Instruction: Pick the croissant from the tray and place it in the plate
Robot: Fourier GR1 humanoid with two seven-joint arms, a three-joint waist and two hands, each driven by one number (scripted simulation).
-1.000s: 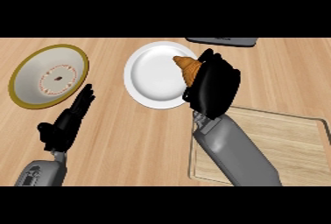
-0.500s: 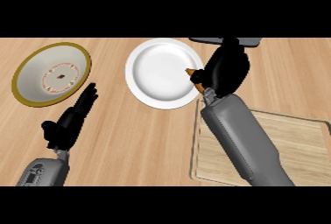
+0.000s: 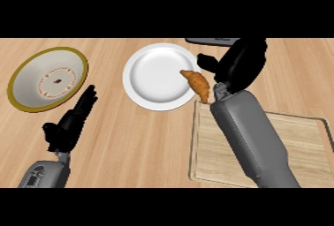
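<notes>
**Croissant on plate rim, right hand clear of it**

Head view — the croissant (image 3: 198,84) lies on the right edge of the white plate (image 3: 153,73), its long axis running on a diagonal from upper left to lower right. The upper tip points in toward the plate's middle; the lower tip hangs over the rim toward the wooden tray (image 3: 300,145).

The right hand (image 3: 241,62) sits just right of the croissant, above the plate's far right side, fingers relaxed and holding nothing; whether it touches the croissant, I cannot tell. Its grey forearm crosses the tray.

The left hand (image 3: 70,126) rests low at the left, fingers straight — empty. A gold-rimmed bowl (image 3: 29,77) lies above it on the counter (image 3: 130,141).
</notes>
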